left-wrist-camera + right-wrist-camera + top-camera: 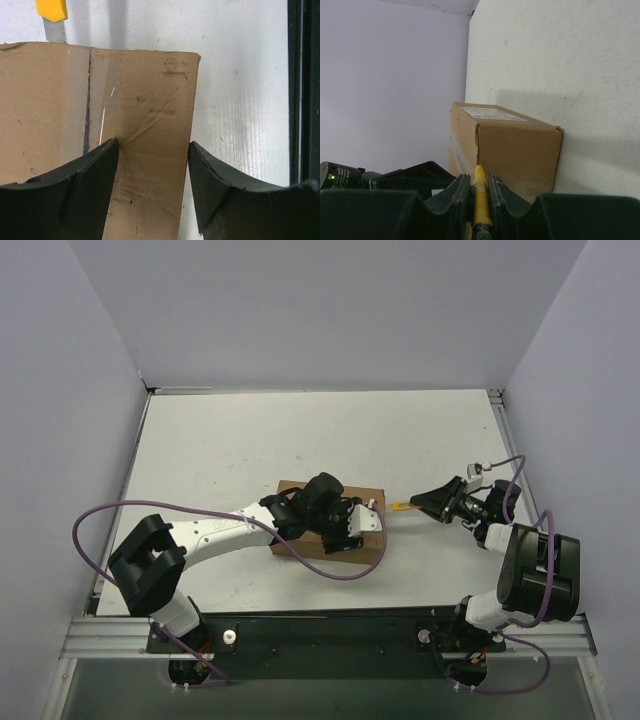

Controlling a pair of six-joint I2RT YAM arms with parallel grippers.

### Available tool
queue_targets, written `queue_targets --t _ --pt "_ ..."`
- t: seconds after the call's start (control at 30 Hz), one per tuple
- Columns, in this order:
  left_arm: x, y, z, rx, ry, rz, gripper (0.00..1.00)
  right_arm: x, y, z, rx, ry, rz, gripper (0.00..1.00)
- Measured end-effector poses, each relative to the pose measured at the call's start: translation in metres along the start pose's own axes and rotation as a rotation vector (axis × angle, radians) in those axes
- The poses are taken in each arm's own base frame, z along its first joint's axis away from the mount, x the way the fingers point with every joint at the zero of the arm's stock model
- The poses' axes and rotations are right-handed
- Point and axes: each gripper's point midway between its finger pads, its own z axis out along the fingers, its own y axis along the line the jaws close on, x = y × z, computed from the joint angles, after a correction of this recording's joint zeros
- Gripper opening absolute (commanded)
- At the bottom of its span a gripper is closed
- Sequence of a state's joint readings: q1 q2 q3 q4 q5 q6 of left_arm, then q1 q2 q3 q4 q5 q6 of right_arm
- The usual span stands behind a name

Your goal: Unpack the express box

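Observation:
The express box (372, 537), a brown cardboard carton, lies in the middle of the white table with its taped seam (88, 100) shut. My left gripper (350, 530) hangs over the box's top, open. In the left wrist view (152, 150) one finger sits on the top beside the seam and the other at the box's (145, 100) long edge. My right gripper (425, 503) is shut on a yellow utility knife (402, 506) just right of the box. In the right wrist view the knife (480, 200) points at the box's (520, 150) end face; its yellow tip (51, 9) shows against the box.
The white table (250, 440) is walled at the back and on both sides. A purple cable (110, 515) loops from the left arm across the box's near side. A white label (492, 113) is stuck on one side of the box.

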State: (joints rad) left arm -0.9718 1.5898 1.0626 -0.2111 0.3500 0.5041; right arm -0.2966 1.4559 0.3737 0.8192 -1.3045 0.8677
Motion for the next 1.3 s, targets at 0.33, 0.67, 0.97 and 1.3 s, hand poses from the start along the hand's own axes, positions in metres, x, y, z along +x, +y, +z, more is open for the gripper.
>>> queue_targets --t 0.33,0.67,0.97,1.3 --pt "0.002 0.004 -0.001 -0.02 0.004 0.006 0.69 -0.001 -0.001 0.003 -0.005 0.007 0.027 0.0" --pt "0.013 0.023 -0.005 -0.093 0.035 -0.004 0.68 -0.006 0.0 0.006 -0.002 -0.01 0.036 0.0" --pt "0.014 0.024 -0.005 -0.104 0.041 -0.044 0.67 -0.005 0.0 0.007 0.059 0.025 -0.051 0.0" --pt "0.014 0.026 -0.004 -0.112 0.048 -0.052 0.68 -0.006 0.003 0.007 0.049 0.005 -0.013 0.0"
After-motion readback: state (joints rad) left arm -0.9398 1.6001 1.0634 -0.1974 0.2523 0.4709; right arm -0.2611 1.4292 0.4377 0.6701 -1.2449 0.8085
